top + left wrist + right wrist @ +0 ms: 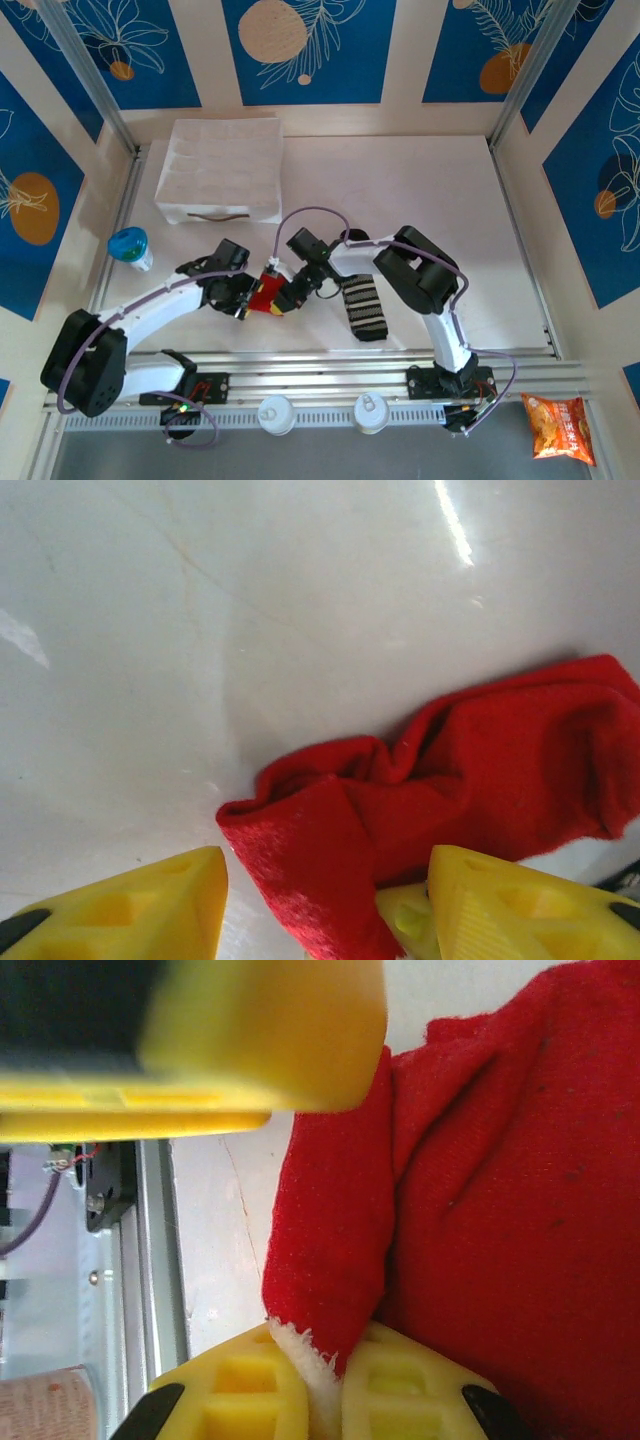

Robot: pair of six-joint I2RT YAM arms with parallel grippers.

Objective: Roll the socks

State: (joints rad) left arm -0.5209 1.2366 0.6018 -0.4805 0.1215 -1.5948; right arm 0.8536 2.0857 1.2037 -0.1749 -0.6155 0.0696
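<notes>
Looking down from overhead, we see both arms bent toward the lower middle of the frame, where the small plain red fabric sock (268, 300) lies bunched on the glossy white table (420, 190). The left gripper (243, 303) meets it from the left and the right gripper (292, 296) from the right, the two close together over the cloth. Just right of them the longer fabric sock with black and grey horizontal stripes (365, 308) lies flat, apart from both grippers, its black end toward the bottom of the frame. A white moulded tray (250, 212) sits at upper left, well apart from the socks, with a small blue-lidded cup (128, 245) below its left corner.

On the left wrist camera, the left gripper (328, 880) has its yellow fingers (130, 910) standing apart, roughly half open. A folded corner of the red sock (470, 770) reaches down between them, closer to the right-hand finger, with bare table beside the left-hand one. We see nothing pinched there.

On the right wrist camera, the right gripper (322, 1360) is closed tight at the bottom of the frame. Its yellow fingers (240, 1390) are pressed on an edge of the red sock (500, 1210), with a white frayed fringe caught between them. Another yellow finger, blurred, crosses the upper left.
</notes>
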